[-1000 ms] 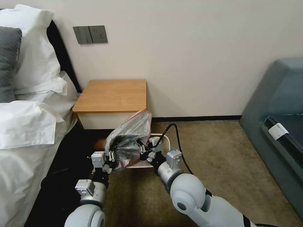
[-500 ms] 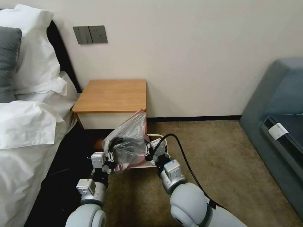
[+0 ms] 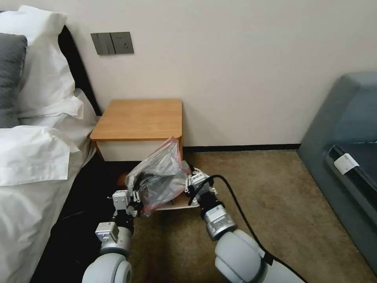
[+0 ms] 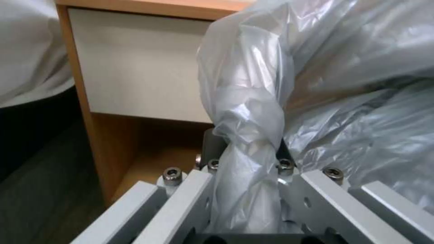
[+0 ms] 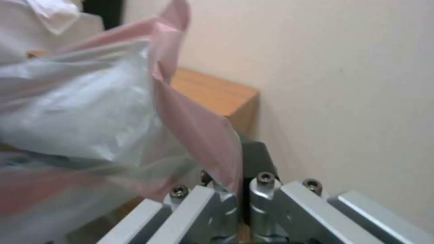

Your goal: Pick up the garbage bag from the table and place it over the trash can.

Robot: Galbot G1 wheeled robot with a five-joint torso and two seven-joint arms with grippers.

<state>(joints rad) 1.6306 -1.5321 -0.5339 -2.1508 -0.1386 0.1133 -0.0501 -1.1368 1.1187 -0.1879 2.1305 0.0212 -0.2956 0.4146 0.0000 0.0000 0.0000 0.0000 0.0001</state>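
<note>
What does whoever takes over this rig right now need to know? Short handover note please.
Left end effector: shut on a twisted bunch of the garbage bag, low in front of the table.
Right end effector: shut on the bag's pinkish rim, on the bag's other side.
The bag hangs stretched between both arms above the trash can, whose near rim peeks out below it.
Done: bag is off the table and held by both arms.
Left: open the bag's mouth, lower it over the can's rim, release. I cannot tell whether the bag touches the can.
</note>
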